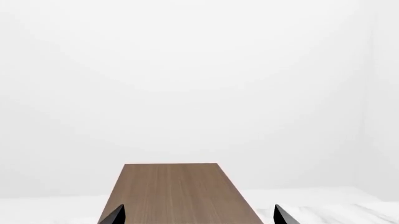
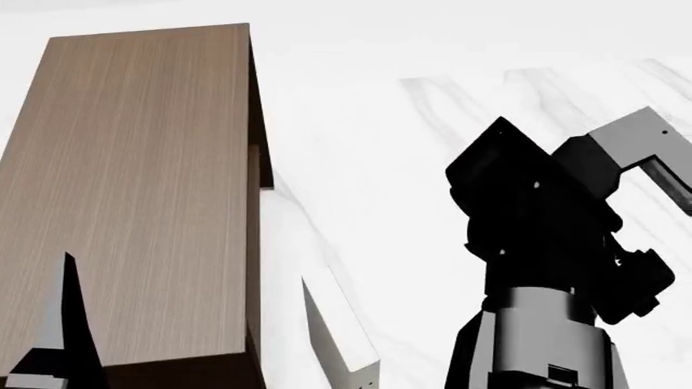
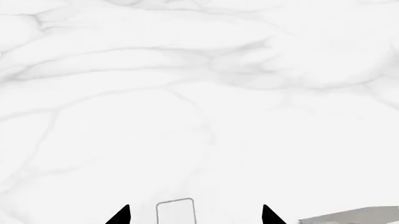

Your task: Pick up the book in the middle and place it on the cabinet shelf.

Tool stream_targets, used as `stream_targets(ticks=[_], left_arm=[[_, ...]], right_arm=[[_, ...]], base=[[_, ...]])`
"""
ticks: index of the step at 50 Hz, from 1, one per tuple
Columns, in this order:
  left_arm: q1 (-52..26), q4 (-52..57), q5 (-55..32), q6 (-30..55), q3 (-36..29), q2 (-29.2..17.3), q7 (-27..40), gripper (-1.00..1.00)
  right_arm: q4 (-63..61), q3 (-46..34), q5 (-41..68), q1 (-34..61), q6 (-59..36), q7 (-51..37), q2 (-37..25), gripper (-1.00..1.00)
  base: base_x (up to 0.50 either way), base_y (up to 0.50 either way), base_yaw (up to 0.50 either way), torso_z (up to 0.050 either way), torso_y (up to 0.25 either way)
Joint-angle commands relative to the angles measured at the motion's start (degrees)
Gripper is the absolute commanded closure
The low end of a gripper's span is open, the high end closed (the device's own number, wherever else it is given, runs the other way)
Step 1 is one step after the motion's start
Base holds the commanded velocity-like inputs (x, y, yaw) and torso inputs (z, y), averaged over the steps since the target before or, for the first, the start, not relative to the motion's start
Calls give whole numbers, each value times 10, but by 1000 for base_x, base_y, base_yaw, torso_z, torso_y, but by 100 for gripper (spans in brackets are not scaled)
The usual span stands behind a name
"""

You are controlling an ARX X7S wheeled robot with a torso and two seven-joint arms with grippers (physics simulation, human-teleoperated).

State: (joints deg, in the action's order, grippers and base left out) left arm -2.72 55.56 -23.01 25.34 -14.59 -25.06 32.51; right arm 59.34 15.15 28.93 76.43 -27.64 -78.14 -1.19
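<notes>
The dark charcoal book is not in view in any frame. The cabinet shelf (image 2: pixel 130 178), a light brown wood-grain top, fills the left of the head view and also shows in the left wrist view (image 1: pixel 174 191). My left gripper (image 1: pixel 199 207) is open and empty, just above the near end of the shelf. In the head view its dark fingertip (image 2: pixel 70 316) is over the shelf and the paler one (image 2: pixel 330 332) is past the shelf's right edge. My right gripper (image 3: pixel 196 207) is open and empty, pointing at the marble floor. The right arm (image 2: pixel 540 227) stands at the right.
The cabinet's dark side (image 2: pixel 258 243) drops to a white marble floor (image 2: pixel 378 162). A small pale rounded rectangle (image 3: pixel 175 212) lies between the right fingertips, and a grey slab edge (image 3: pixel 352 215) is beside them. A plain white wall (image 1: pixel 199 93) stands behind the cabinet.
</notes>
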Motion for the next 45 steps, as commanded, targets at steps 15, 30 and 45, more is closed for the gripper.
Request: stream_targets(ticks=[15,30,45], left_arm=[[-4,-2,-9,-8,-8,-14,16,-100],[-6,-4,-11,-13,-14,-21,22,-100],[-7,-6,-12,-17,-20,-27,28,-100]], right_arm=[[65,4,43,-1,45,43,0,-100],[144,-10,46,13,96,143,-5,-100],[138,-8,38,-4,98,157,-18,-100]], base=[[0,0,0,0,0],[0,0,0,0,0],[0,0,0,0,0]])
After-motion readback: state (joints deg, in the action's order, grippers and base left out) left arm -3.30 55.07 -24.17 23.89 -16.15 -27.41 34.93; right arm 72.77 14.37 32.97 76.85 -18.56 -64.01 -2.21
